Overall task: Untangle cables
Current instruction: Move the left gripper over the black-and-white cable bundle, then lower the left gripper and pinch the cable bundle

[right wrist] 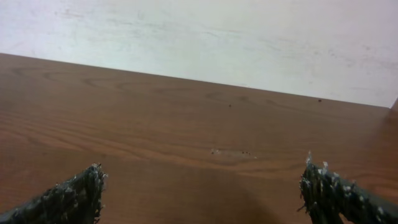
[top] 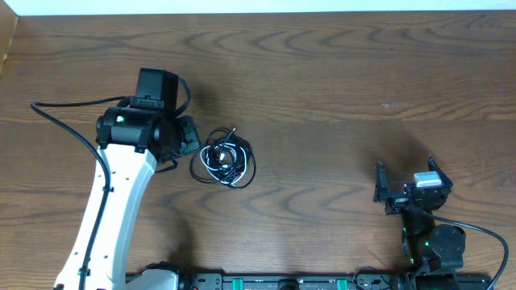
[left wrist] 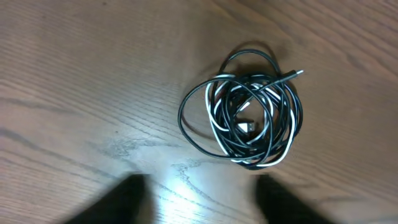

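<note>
Overhead view: even, fairly bright, sharp; faint soft shadows on table (top: 322, 80). Left wrist view: white glare on wood, btm ctr; cables (left wrist: 247, 126) sharp, left gripper fingers (left wrist: 124, 199) just blurred dark blobs. Right wrist view: dimmer, right gripper fingertips (right wrist: 74, 193) slightly soft, far wall (right wrist: 217, 37) washed out.

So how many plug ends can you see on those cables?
2. One plug tip pokes out of the cables at upper right; another plug lies in their middle. More may be hidden.
</note>
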### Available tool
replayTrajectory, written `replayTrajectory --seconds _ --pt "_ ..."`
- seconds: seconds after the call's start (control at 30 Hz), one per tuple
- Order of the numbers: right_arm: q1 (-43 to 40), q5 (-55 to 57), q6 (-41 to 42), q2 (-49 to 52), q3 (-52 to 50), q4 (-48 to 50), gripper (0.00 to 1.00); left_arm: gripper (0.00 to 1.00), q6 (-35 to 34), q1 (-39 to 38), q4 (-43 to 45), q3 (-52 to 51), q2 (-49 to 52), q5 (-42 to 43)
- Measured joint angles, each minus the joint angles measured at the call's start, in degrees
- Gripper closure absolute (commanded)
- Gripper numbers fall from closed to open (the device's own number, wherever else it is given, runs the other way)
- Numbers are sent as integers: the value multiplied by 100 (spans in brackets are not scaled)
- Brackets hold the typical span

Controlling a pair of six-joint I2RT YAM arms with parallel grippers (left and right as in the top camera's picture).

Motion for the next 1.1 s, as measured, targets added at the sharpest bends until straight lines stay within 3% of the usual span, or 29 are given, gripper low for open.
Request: replayTrajectory --seconds 0.07,0.17,0.4,0.6,1.1 --pt "0 0 0 0 0 0 1 92 -107 0 7 -46 0 -20" --pt "0 0 0 0 0 0 1 92 -212 -4 11 -221 2 -50" --pt "0 0 0 0 0 0 1 92 -317 -4 144 -662 175 -87" --pt "0 0 0 0 0 0 1 85 -339 -4 151 -682 372 -85" --pt "0 0 0 0 0 0 1 83 -343 -4 317 -680 636 -85"
